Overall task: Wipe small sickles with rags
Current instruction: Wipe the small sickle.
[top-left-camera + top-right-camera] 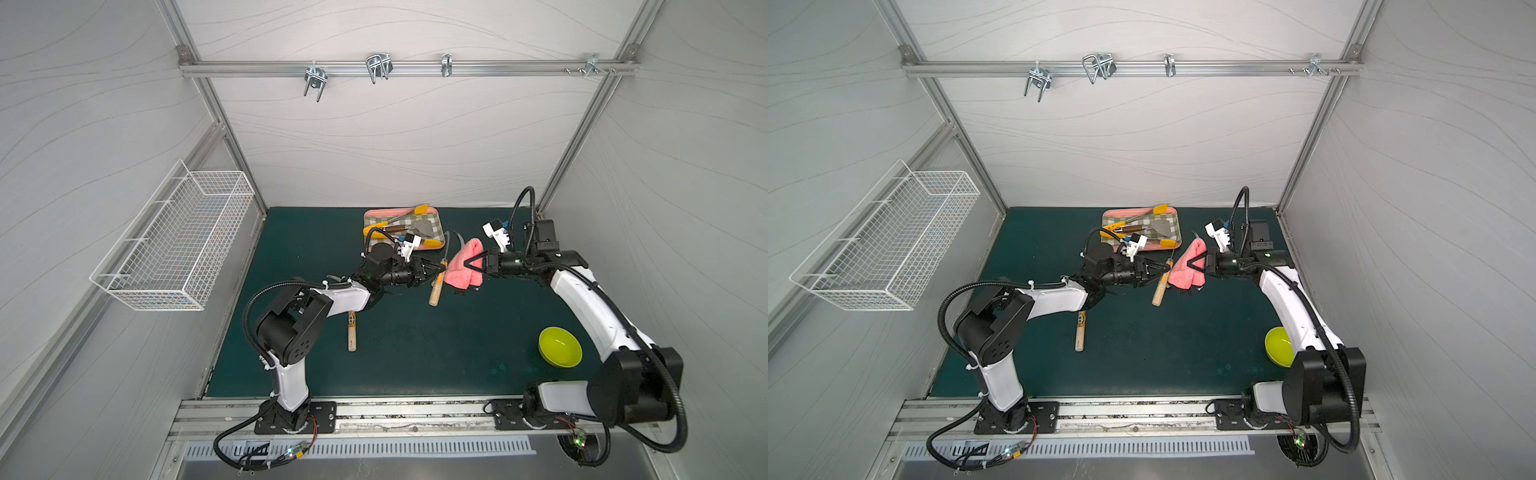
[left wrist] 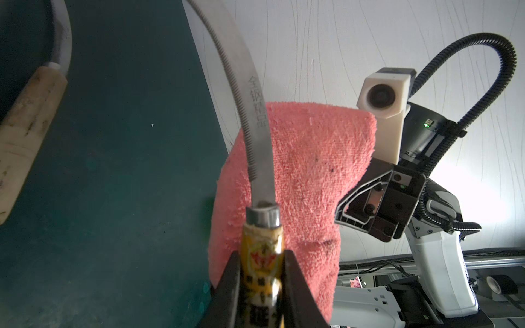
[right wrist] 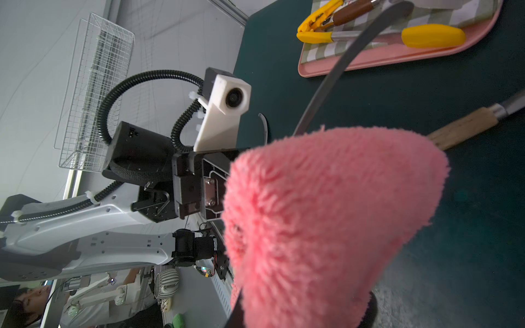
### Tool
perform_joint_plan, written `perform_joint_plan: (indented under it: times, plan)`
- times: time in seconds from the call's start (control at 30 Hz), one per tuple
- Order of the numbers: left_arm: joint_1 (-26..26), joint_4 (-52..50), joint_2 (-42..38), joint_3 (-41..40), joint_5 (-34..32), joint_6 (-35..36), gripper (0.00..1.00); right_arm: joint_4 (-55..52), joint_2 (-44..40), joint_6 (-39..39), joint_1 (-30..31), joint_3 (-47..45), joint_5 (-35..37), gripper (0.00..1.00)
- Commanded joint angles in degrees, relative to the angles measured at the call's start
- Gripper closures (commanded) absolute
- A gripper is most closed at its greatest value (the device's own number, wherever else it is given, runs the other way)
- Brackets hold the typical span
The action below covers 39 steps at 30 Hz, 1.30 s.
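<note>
Pink fuzzy cloth with a dark backing (image 1: 461, 276) is gripped in the closed right jaws, above the middle of the green table (image 1: 316, 257), toward its far edge. Just beside it, a small sickle with a curved grey blade (image 2: 257, 147) is clamped at its orange-banded wooden handle by the left jaws. Another pale-handled sickle (image 1: 352, 332) is laid nearer the left edge

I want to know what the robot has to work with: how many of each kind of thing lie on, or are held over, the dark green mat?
Sickles: 3
Rag: 1
Tongs: 1
Spatula: 1
Tray: 1
Bowl: 1
Total: 8
</note>
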Motion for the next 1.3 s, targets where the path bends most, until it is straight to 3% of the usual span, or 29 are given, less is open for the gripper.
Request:
perform_joint_plan:
  times: [0.0,0.37,0.83,0.93,1.17,1.27]
  plan:
    - [0.16,6.32,-1.80,0.34,0.55,-2.10,1.00,1.46,2.00,-1.58,3.06,3.14,-2.92,0.90]
    - [0.13,7.75,-1.28,1.86,0.88,-3.19,1.00,4.49,4.73,-1.77,11.40,0.91,-3.28,0.90]
    - [1.29,4.33,-0.77,8.26,1.58,-1.73,1.00,7.62,-7.17,3.12,18.76,-14.70,-1.89,0.90]
    - [1.83,3.49,-0.92,8.44,2.14,-1.33,1.00,5.48,-9.27,3.07,16.92,-16.31,-0.52,0.90]
    - [1.96,3.43,-2.91,4.58,2.43,-0.77,1.00,4.75,-10.11,7.29,-0.55,-14.65,-0.89,0.90]
    - [1.87,5.60,-3.78,1.82,1.94,-2.17,1.00,5.38,-6.84,6.79,-1.69,-10.29,-0.92,0.90]
